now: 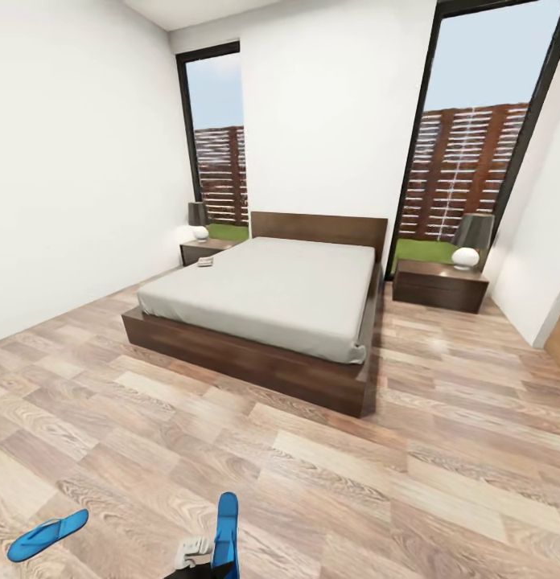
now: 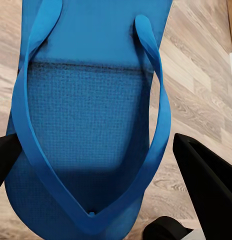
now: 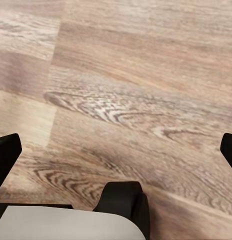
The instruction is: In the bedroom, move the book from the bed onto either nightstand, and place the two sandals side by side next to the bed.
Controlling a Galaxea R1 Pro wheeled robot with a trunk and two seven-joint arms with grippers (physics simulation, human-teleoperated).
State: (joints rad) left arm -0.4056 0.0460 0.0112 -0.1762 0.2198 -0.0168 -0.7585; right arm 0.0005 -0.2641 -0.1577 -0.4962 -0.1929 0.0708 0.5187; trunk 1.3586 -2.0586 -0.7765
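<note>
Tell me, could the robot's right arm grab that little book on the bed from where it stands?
Probably not. The book lies about halfway along the bed's left edge near the left nightstand, with a long stretch of wood floor between. The right pincer hangs open over bare planks, so the robot would likely have to drive closer.

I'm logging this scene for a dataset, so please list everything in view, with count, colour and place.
bed: one, pale grey mattress on dark brown frame, middle of the room against the far wall.
book: one, small, colour unclear, on the mattress's left edge, about halfway along.
nightstands: two, dark brown, one each side of the headboard.
lamps: two, white globe bases with grey shades, one on each nightstand.
sandals: two, bright blue; one flat on the floor at lower left, the other on edge, held by the left gripper.
windows: two, dark-framed, far wall.
floor: light brown planks.
left gripper: black fingers flanking the sandal.
right gripper: black, open above bare floor.
</note>
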